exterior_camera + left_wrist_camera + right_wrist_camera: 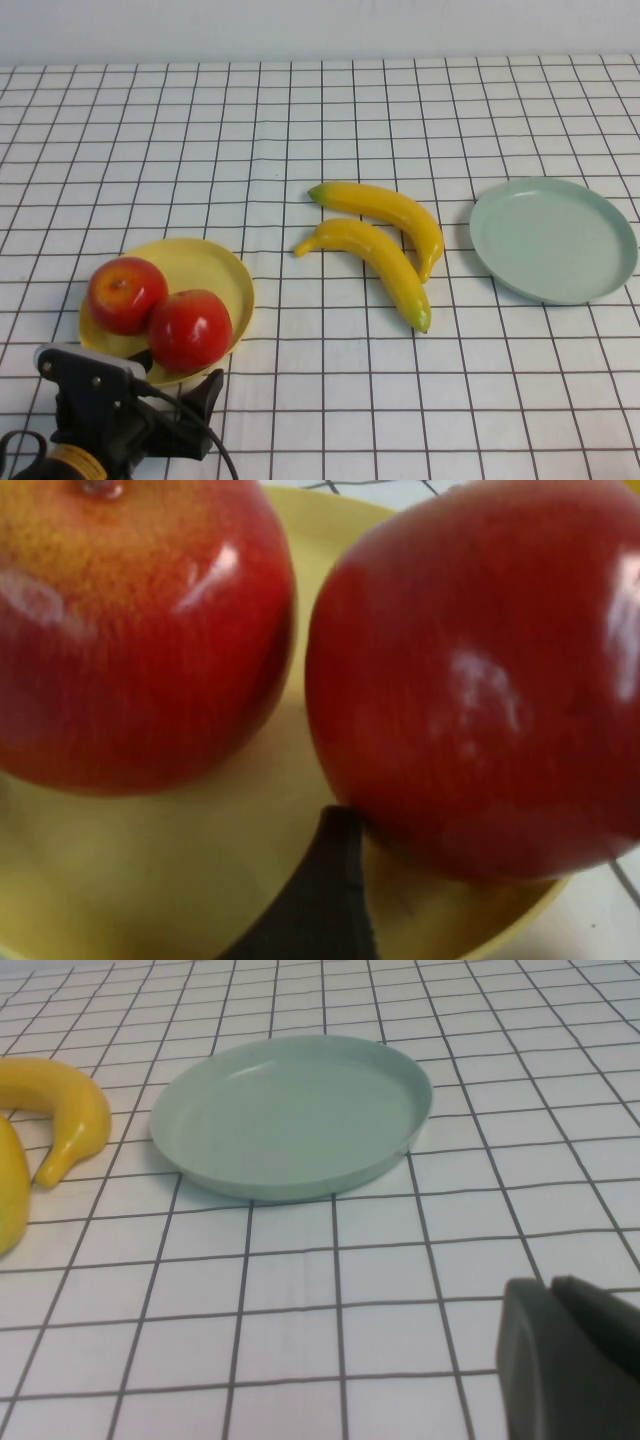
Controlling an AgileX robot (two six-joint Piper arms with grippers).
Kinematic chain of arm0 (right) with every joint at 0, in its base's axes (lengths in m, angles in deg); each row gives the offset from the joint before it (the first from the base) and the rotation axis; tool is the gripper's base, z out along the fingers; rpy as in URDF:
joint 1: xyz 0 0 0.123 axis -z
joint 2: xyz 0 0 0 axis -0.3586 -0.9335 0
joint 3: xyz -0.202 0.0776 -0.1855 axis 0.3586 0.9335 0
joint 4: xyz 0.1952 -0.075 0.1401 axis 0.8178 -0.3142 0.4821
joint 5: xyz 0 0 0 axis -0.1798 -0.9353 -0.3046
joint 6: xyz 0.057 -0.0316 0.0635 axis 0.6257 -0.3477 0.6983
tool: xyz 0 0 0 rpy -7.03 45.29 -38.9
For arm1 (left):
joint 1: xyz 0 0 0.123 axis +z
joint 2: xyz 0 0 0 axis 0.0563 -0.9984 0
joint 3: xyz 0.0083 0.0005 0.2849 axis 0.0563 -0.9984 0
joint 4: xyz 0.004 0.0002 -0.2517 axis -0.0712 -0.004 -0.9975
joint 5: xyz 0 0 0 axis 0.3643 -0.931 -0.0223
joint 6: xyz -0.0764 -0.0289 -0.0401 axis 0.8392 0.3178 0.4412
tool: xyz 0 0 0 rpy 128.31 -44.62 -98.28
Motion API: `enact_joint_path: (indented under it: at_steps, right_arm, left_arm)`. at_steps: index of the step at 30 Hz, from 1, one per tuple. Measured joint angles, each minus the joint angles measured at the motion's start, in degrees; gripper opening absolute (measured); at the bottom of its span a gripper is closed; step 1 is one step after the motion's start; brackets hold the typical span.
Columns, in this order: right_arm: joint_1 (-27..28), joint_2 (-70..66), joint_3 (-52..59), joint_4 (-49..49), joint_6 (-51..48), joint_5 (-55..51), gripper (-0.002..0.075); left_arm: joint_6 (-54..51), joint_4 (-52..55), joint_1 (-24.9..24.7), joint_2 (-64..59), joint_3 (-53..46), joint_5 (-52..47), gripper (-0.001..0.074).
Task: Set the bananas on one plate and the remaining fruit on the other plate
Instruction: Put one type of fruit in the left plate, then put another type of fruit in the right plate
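Observation:
Two red apples (125, 293) (190, 330) sit side by side on the yellow plate (215, 265) at the near left. My left gripper (175, 385) is open at the plate's near rim, just in front of the nearer apple. In the left wrist view one dark finger (320, 900) lies on the plate (150, 870) against the right-hand apple (490, 680), beside the other apple (130, 640). Two yellow bananas (385, 215) (375, 262) lie on the table mid-right. The pale green plate (553, 240) is empty at the right. My right gripper (552, 1295) is shut and empty, near the green plate (290, 1115).
The table is covered by a white cloth with a black grid (300, 120). A banana end (70, 1120) shows beside the green plate in the right wrist view. My right arm is out of the high view.

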Motion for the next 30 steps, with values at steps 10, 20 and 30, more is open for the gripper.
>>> enact_joint_path:
  at_steps: [10,20,30]
  right_arm:
    - [0.00,0.00,0.00,0.00,0.00,0.00,-0.0015]
    - [0.00,0.00,0.00,0.00,0.00,0.00,-0.0015]
    - [0.00,0.00,0.00,0.00,0.00,0.00,-0.0015]
  left_arm:
    - [0.19,2.64,0.00,4.38,0.00,-1.73,0.0670]
    - [-7.83,-1.45,0.00,20.82,-0.11,-1.87,0.0606]
    - [-13.39,11.67,-0.11,30.38,-0.56,-1.96,0.0022]
